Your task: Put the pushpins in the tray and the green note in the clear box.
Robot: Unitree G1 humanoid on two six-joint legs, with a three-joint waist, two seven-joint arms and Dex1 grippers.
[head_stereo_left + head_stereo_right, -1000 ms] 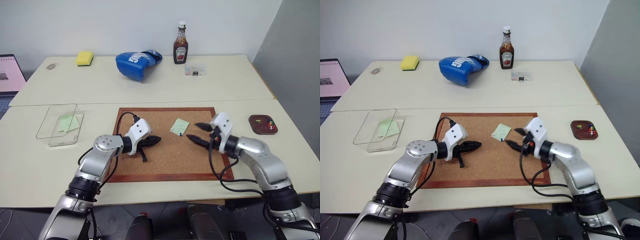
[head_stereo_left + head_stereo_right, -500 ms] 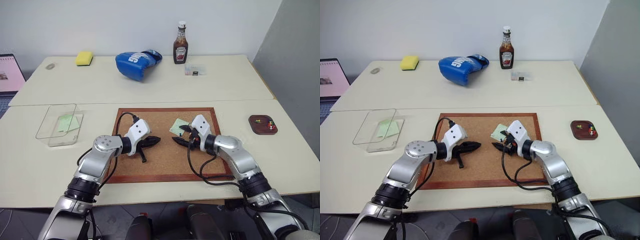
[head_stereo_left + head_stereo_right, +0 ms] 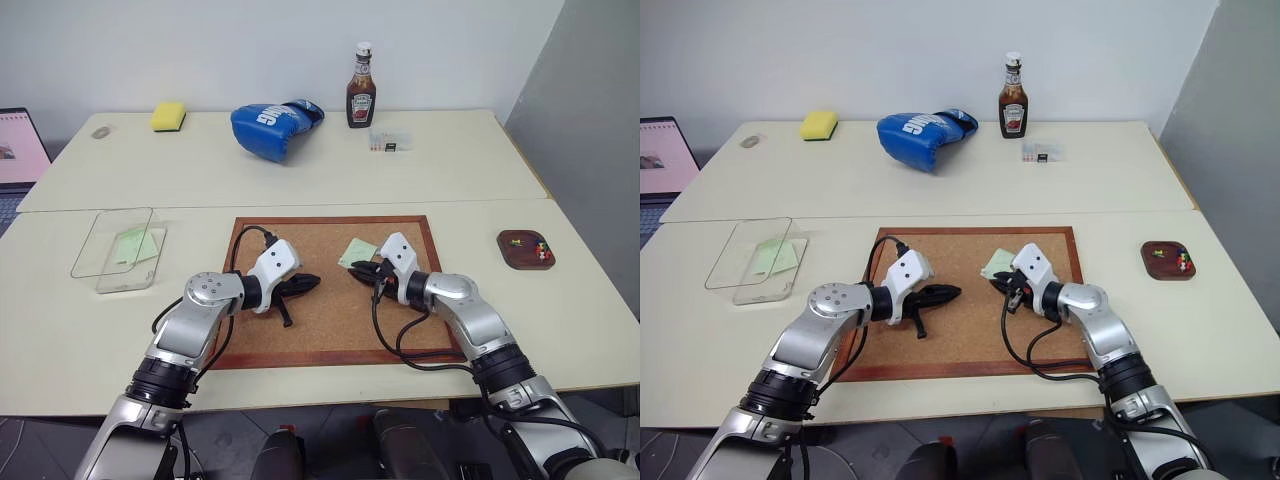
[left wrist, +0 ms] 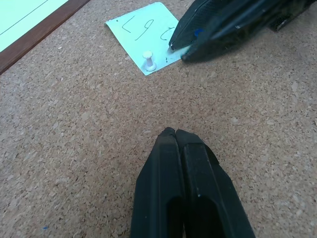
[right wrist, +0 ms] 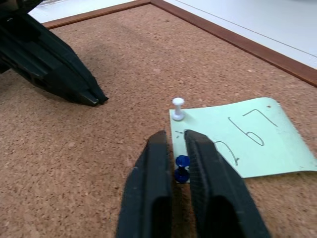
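The step in hand is pulling a pin. The right gripper [image 5: 177, 144] has moved in across the corkboard [image 3: 330, 330] and narrowed from wide open; it now clamps the blue pushpin [image 5: 182, 167] at the near edge of the green note [image 5: 242, 139]. A white pushpin [image 5: 178, 107] stands at the note's corner, just beside. The next move likely calls for a straight pull off the corkboard, then carriage to the tray [image 3: 526, 249], well right of it. The left gripper [image 4: 171, 133] stays fully closed and empty over the corkboard.

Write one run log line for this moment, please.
right hand: shut on blue pushpin at green note | white pushpin: in note | left hand: shut, empty, on corkboard
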